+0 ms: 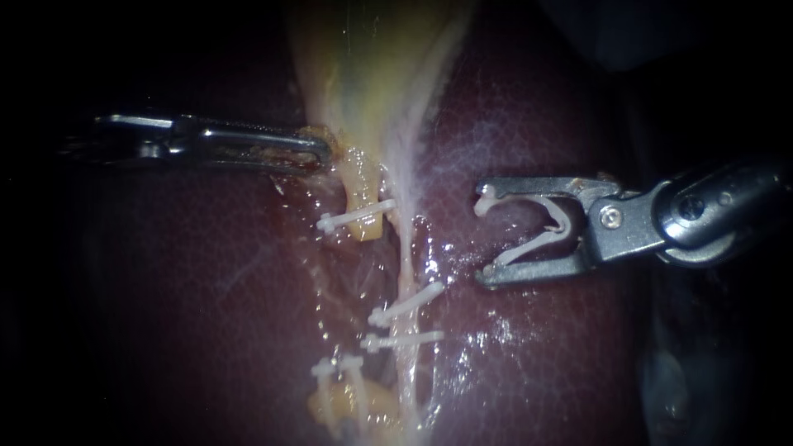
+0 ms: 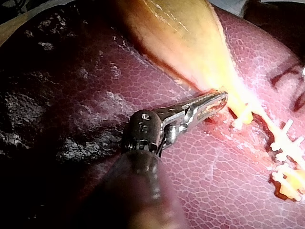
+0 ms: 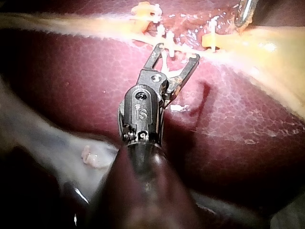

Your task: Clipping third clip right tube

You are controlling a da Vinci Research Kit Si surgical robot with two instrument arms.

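Steel right instrument [image 1: 483, 235], spread wide, grasps an open white plastic clip [image 1: 558, 225] at three o'clock of the pale, thin right tube [image 1: 405, 277]. Left instrument [image 1: 322, 151] clenches the yellow gallbladder [image 1: 359, 74].

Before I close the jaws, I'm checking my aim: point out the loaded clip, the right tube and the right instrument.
loaded clip [image 1: 563, 225]: endoscope view, its hinge bend.
right tube [image 1: 405, 263]: endoscope view, a bare whitish stretch.
right instrument [image 1: 483, 234]: endoscope view, midway between its jaw tips.
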